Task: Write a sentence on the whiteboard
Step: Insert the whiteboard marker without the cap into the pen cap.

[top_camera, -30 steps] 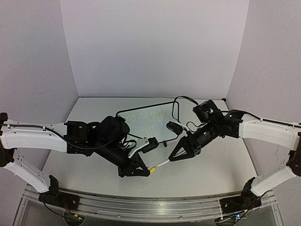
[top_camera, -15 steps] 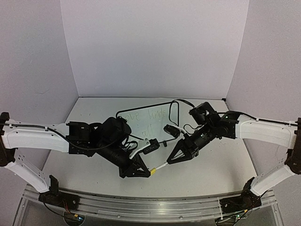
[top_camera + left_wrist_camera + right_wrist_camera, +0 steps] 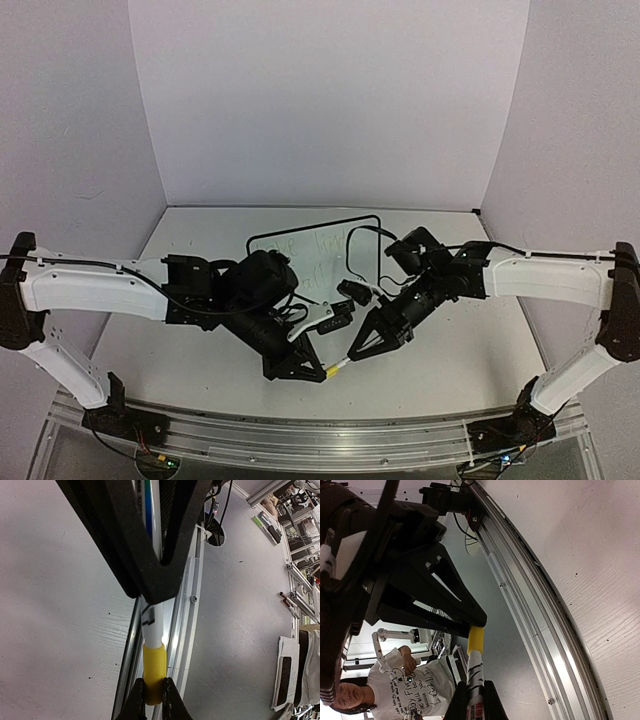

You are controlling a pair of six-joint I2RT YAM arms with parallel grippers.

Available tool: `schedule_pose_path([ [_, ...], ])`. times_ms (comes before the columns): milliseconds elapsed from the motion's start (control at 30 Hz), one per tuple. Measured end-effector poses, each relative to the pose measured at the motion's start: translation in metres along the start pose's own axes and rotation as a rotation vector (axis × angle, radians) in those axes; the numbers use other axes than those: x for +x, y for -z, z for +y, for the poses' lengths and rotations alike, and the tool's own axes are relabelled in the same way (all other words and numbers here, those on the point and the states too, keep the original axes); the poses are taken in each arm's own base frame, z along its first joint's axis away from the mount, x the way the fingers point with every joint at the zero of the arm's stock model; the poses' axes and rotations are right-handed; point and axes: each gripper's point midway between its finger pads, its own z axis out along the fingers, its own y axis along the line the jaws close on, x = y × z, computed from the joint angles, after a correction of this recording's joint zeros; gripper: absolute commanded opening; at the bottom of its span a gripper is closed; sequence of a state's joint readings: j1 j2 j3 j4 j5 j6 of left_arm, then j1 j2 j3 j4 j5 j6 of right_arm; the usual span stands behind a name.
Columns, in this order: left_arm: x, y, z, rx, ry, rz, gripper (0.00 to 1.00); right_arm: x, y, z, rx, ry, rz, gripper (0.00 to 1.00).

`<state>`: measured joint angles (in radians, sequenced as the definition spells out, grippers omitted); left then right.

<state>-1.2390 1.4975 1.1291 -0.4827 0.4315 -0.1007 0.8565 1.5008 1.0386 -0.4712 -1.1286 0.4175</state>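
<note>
Whiteboard (image 3: 320, 250) lay flat on the table (image 3: 470, 350). My left gripper (image 3: 152, 698) pinched the yellow cap (image 3: 153, 672), my right gripper (image 3: 472, 702) clenched the marker barrel (image 3: 476, 672); skew between them could jam or drop it.

faint unreadable writing (image 3: 325, 242) on whiteboard (image 3: 296, 258)
</note>
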Motion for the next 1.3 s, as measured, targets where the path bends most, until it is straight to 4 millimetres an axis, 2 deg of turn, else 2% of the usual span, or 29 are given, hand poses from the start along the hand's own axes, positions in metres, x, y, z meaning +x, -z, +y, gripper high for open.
schedule_pose_path([
  [367,0.0047,-0.0051,0.0017,0.000,-0.010,0.034,0.00,0.0012,-0.0094,-0.0047,0.015,-0.005,0.027,0.00],
  [967,-0.0010,0.0045,0.0034,-0.036,-0.059,0.059,0.00,-0.0031,-0.0091,0.0017,0.002,0.021,0.023,0.00],
  [1300,-0.0010,0.0022,0.0059,-0.037,-0.067,0.084,0.00,-0.0041,-0.0091,0.0005,0.009,0.015,0.018,0.00],
])
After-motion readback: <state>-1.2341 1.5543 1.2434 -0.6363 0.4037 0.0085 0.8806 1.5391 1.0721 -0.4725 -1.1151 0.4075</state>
